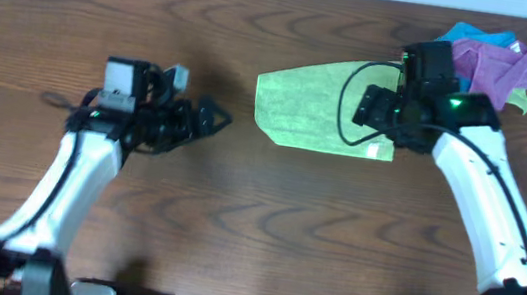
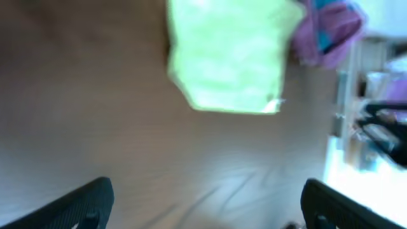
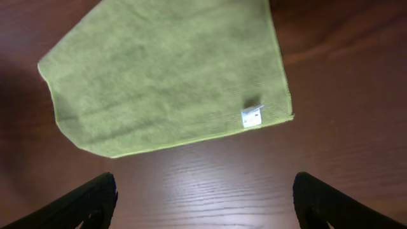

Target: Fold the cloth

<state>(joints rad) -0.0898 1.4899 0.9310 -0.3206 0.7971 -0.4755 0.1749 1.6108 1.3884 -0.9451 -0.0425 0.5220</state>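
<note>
Clearly the right gripper [image 3: 205,191], jaws spread wide and empty, hangs by the tagged corner of the cloth [image 1: 314,103], nearer than the equally spread left gripper [image 2: 208,194].

Lime-green cloth [image 2: 229,57] flat on table [image 2: 95,95]

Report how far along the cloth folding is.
Done: the lime-green cloth lies flat on the table, its white label at one corner. It may already be folded once, though no layers show clearly. In hand: nothing. The left end effector and right end effector are both open and empty, the right one over the cloth. Left: any further fold.
</note>
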